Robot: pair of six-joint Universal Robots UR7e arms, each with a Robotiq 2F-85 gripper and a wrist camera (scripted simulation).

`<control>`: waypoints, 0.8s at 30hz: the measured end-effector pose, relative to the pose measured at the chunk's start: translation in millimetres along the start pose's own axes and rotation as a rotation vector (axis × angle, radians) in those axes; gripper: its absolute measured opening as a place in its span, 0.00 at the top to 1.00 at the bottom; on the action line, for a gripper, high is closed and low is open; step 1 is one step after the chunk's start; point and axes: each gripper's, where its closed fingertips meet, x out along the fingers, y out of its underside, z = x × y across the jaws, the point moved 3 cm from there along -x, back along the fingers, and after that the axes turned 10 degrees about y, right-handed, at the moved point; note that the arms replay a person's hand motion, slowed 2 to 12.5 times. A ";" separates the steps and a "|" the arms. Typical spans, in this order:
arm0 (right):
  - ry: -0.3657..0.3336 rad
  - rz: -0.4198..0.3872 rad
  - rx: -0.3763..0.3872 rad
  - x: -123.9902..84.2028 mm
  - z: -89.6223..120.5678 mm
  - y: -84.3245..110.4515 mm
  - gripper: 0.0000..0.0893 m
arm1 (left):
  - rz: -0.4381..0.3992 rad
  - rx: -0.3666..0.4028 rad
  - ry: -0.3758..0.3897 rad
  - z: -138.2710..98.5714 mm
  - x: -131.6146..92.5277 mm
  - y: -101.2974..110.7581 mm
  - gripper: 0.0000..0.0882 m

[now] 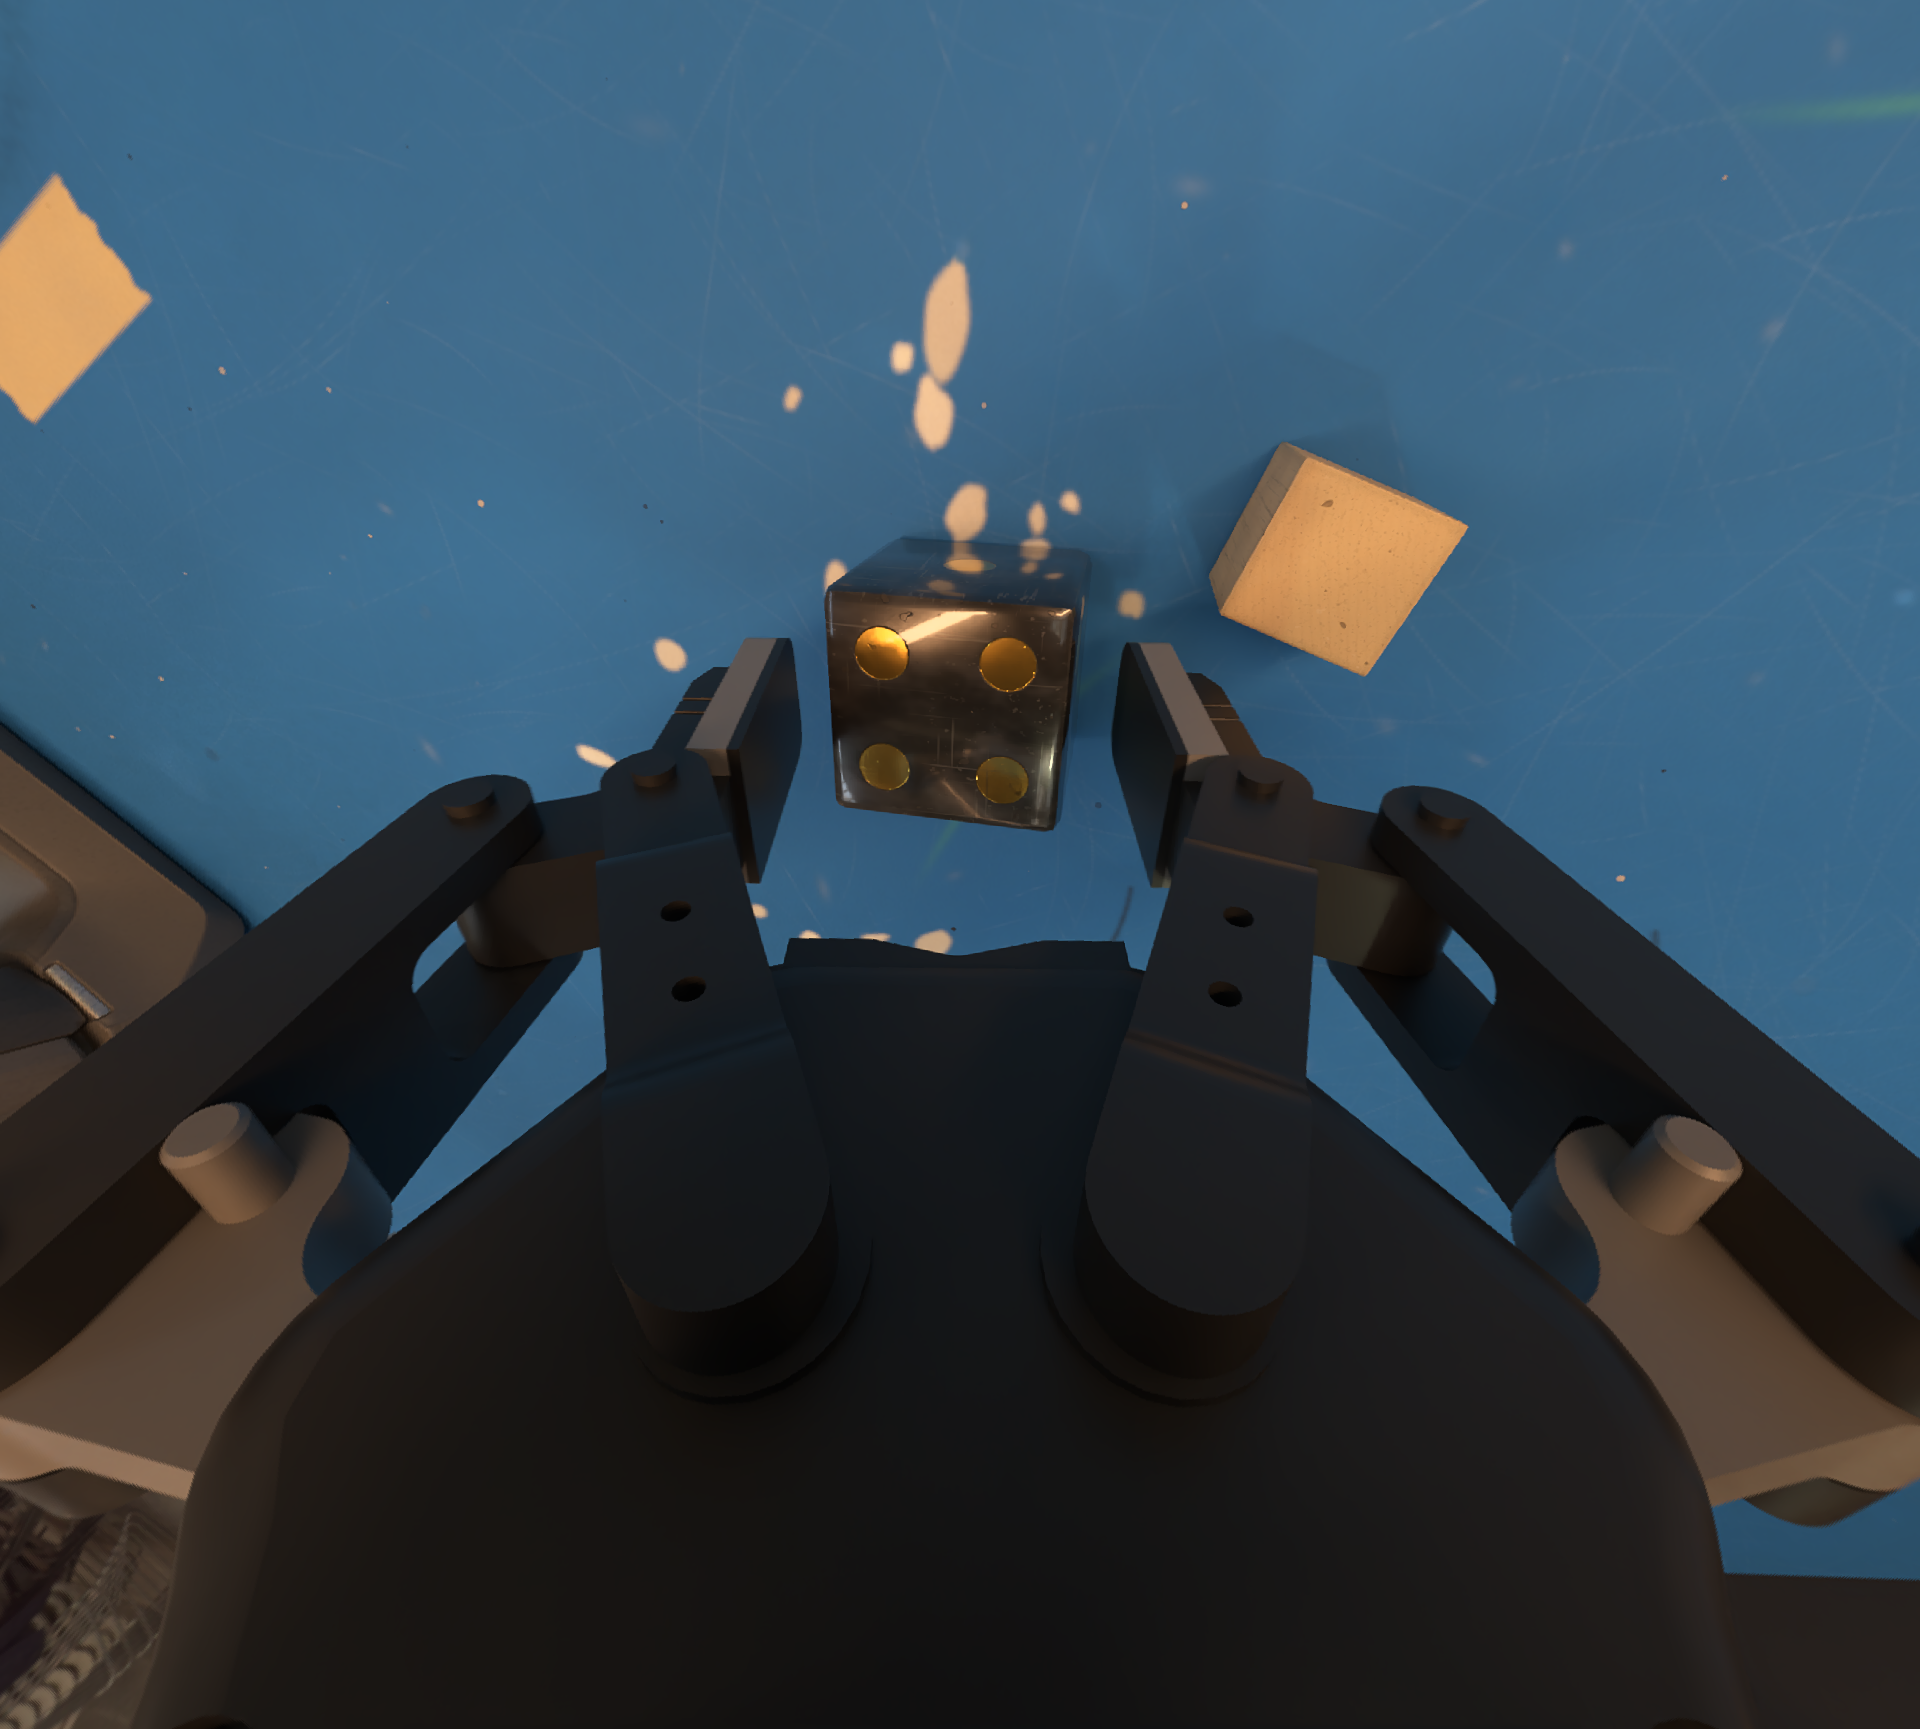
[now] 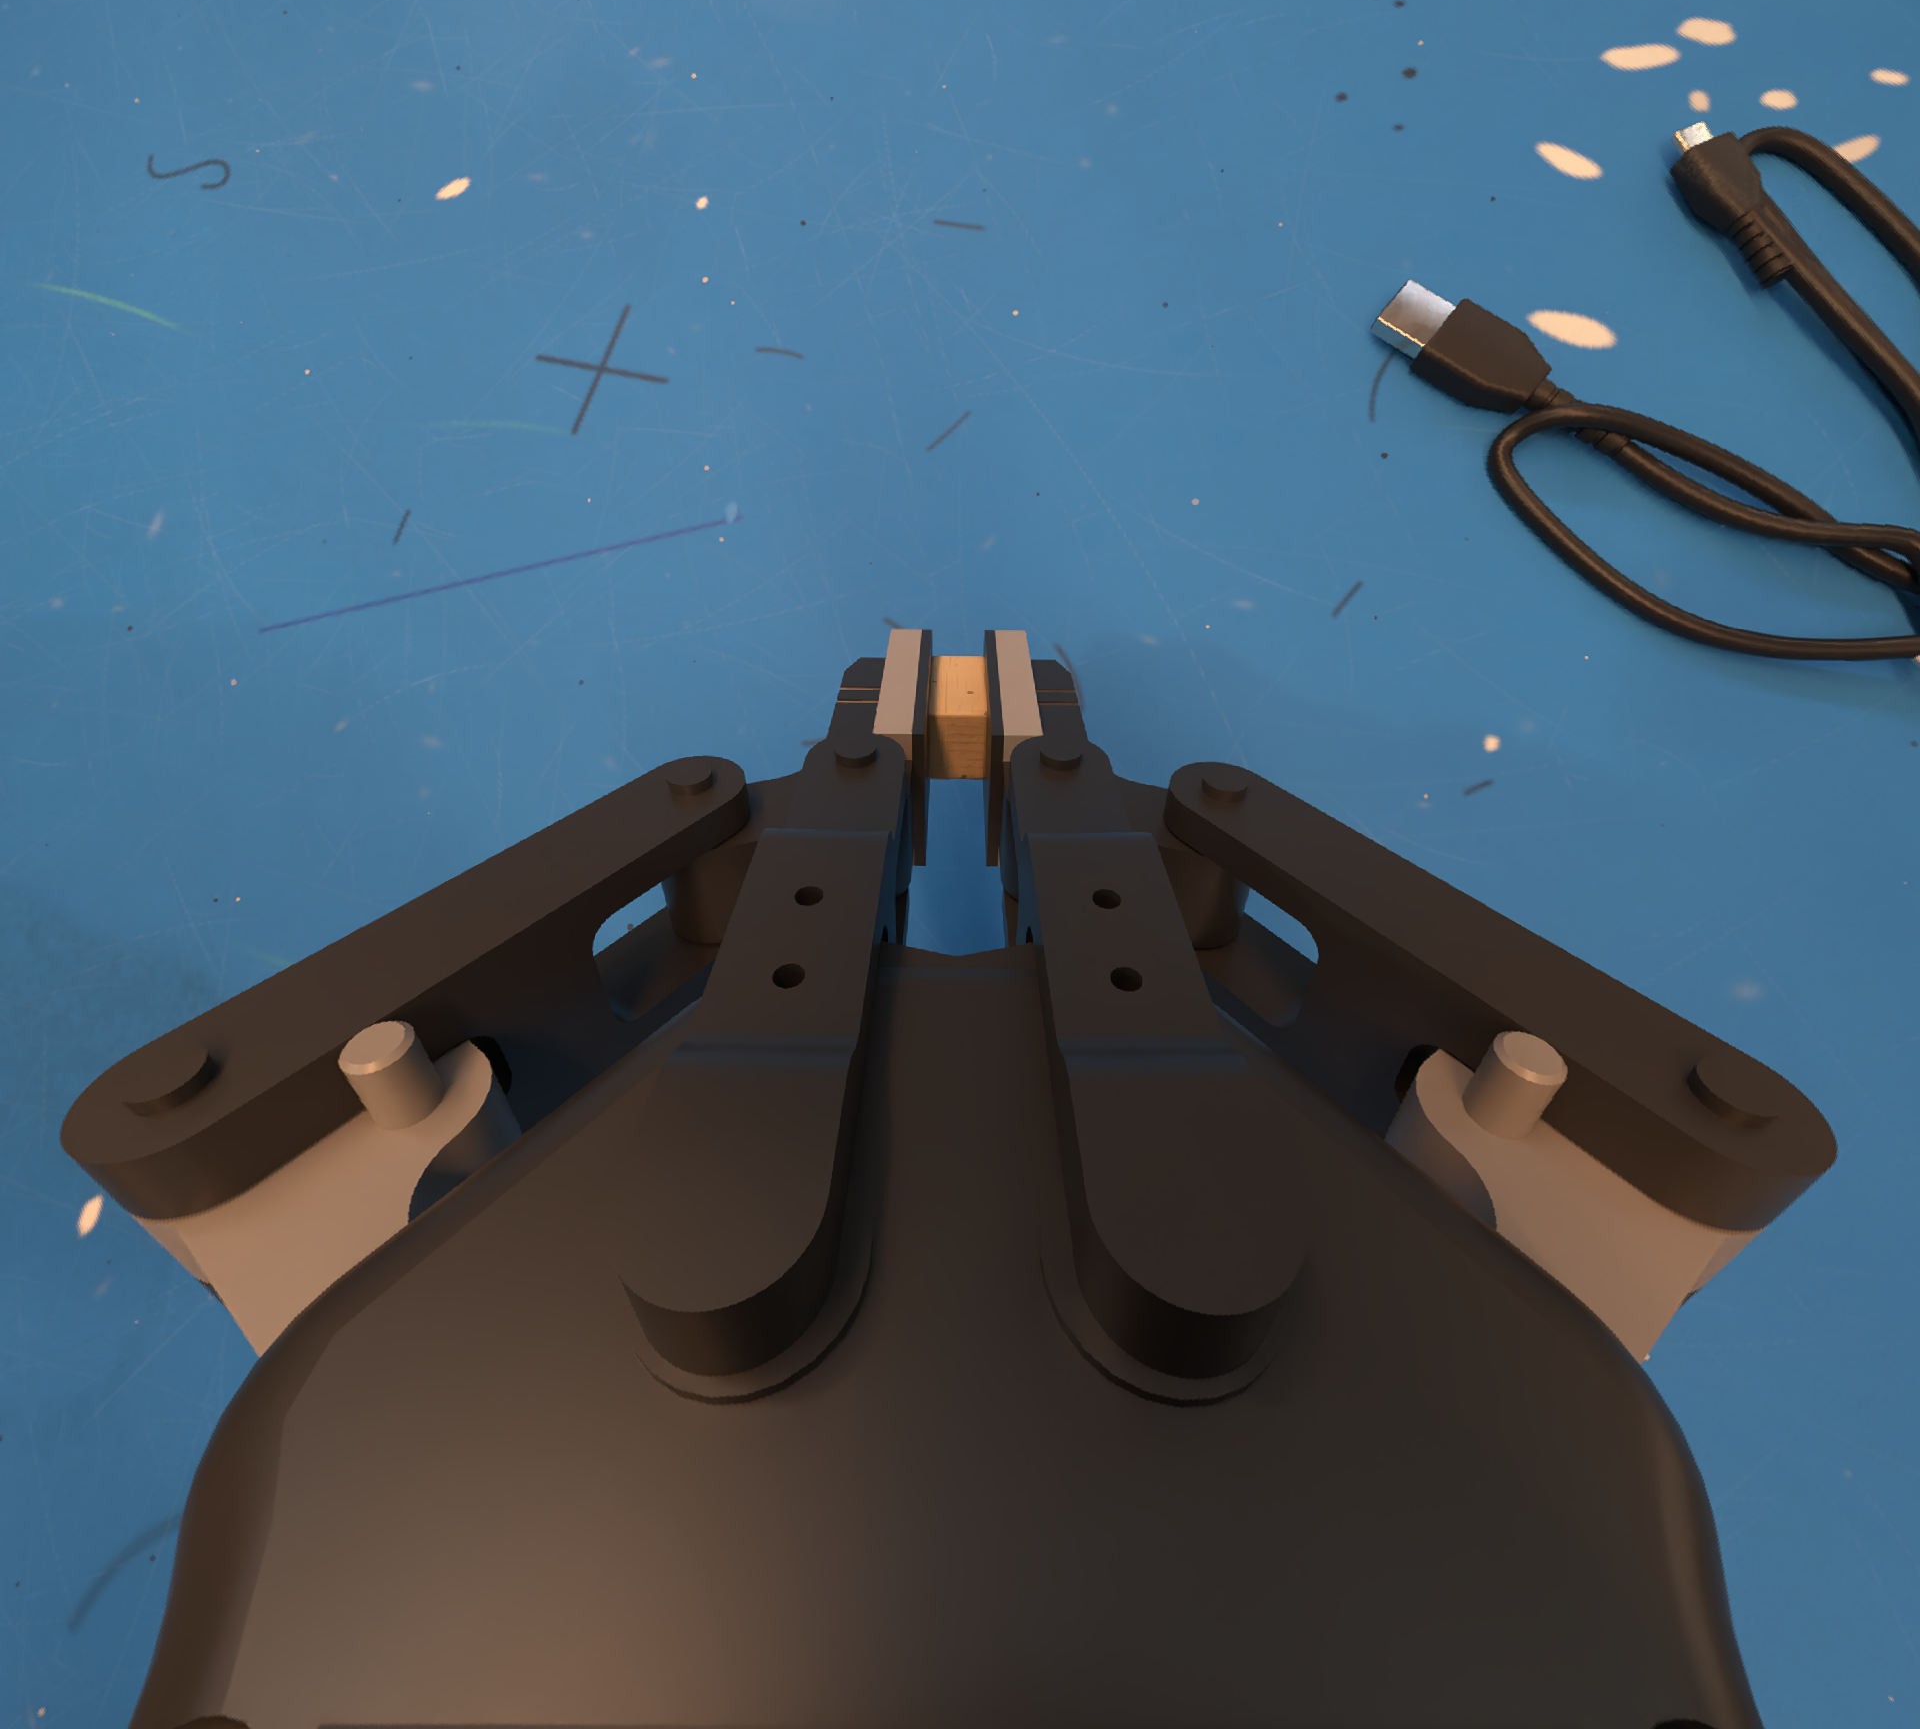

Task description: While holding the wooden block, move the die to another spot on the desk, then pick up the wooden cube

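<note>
Left wrist view: left gripper (image 1: 956, 744) spread wide, straddling die (image 1: 951, 692), four-pip face up; wooden cube (image 1: 1335, 559) just beside, rotated diagonal. Right gripper (image 2: 958, 703) clamps wooden block (image 2: 957, 715) above blue desk (image 2: 623, 121).

Left gripper (image 1: 956, 749): matte black body w/ rounded housing, two black fingers, each w/ 2 small holes; flat dark pads (image 1: 764, 760) on grey backing. Black outer links, grey cylindrical pins, tan-grey knuckle brackets. Right gripper (image 2: 957, 713): same build, pale grey fingertips (image 2: 900, 684), brownish sheen on housing.
</note>
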 end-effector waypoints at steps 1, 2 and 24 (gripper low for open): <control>0.000 0.000 0.000 0.1 0.0 0.0 0.90 | 0.001 0.000 0.000 0.1 0.1 0.0 0.41; 0.000 0.001 0.000 0.1 0.0 0.1 0.90 | 0.003 0.001 0.000 0.2 0.2 -0.1 0.44; 0.002 0.000 -0.002 1.2 -0.2 0.4 0.90 | -0.029 0.017 -0.011 0.4 -2.1 -4.3 0.52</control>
